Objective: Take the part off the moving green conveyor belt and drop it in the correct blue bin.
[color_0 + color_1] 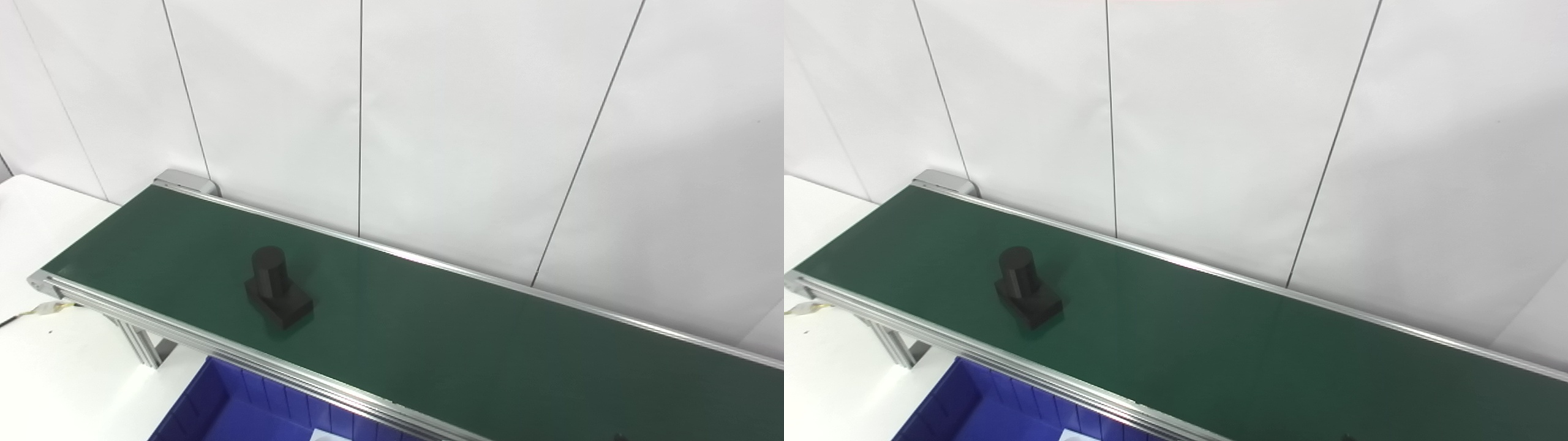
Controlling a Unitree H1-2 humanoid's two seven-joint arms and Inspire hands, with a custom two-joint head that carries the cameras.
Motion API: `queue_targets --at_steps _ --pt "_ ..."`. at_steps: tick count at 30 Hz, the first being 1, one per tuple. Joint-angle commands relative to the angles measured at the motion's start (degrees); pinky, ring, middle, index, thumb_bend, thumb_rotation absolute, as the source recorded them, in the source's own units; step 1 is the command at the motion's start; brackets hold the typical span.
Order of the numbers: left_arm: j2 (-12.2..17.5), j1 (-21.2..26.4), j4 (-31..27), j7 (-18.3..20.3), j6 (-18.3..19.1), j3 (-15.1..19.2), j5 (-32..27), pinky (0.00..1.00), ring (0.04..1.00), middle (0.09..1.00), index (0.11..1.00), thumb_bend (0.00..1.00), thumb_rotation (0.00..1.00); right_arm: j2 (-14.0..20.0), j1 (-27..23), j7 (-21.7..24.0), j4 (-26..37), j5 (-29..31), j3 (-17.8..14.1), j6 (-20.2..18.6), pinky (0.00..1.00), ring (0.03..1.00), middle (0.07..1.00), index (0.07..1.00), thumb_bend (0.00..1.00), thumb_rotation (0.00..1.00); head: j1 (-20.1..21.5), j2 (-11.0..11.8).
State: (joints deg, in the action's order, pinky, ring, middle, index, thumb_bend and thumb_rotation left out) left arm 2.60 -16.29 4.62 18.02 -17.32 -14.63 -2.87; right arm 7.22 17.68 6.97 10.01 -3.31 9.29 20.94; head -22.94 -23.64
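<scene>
Neither hand in frame in either eye view, so can't tell how open they are or whether they hold anything. Tiny dark speck at the bottom edge right of centre, too small to identify.

Part [277, 288]: black, upright cylinder on a flat rectangular base, base corner pointing toward the near rail. Sits on the green conveyor belt [465, 343], in the belt's left third, closer to the near edge than the far edge, well clear of the left end. Slight blur around it. Nothing touching it.

Belt runs diagonally from the upper-left end down to the right edge of frame. Aluminium side rails [202, 343] along both long edges, grey end cap [187, 181] at the far left corner, profile leg [142, 348] under the near left end.

Blue bin [968, 407]: just below the near rail, at the bottom edge, only its upper-left part visible; ribbed inner wall. Small white patch [327, 435] at the bin's bottom-edge cutoff, maybe a label, nothing readable.

No brands or writing legible anywhere.

White tabletop [43, 367] at left, with a thin cable [30, 313] near the belt's left end. White panelled wall [459, 122] behind.
</scene>
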Motion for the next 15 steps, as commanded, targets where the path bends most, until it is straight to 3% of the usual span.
queue_targets --at_steps 1,5,15 --pt "-0.67 0.88 -0.84 -0.4 -2.22 -0.16 -0.37 0.75 0.806 0.826 0.808 1.0 0.3 -0.44 -1.67 -0.19 3.09 -0.84 -0.34 -0.37 0.72 0.808 0.855 0.925 0.5 0.75 0.16 -0.01" --pt "-0.71 1.14 -0.35 -0.23 -2.72 -0.03 -0.6 0.75 0.804 0.826 0.81 1.0 0.3 -0.64 -3.92 -0.08 4.2 -1.74 -0.36 -1.16 0.7 0.801 0.856 0.918 0.5 0.74 0.56 -0.02" --pt "-0.34 1.42 0.03 0.38 -2.99 0.2 -1.53 0.75 0.803 0.825 0.814 1.0 0.29 -0.54 -9.86 0.64 4.26 -2.75 0.12 -1.57 0.69 0.827 0.849 0.913 0.65 0.75 2.53 -0.51"
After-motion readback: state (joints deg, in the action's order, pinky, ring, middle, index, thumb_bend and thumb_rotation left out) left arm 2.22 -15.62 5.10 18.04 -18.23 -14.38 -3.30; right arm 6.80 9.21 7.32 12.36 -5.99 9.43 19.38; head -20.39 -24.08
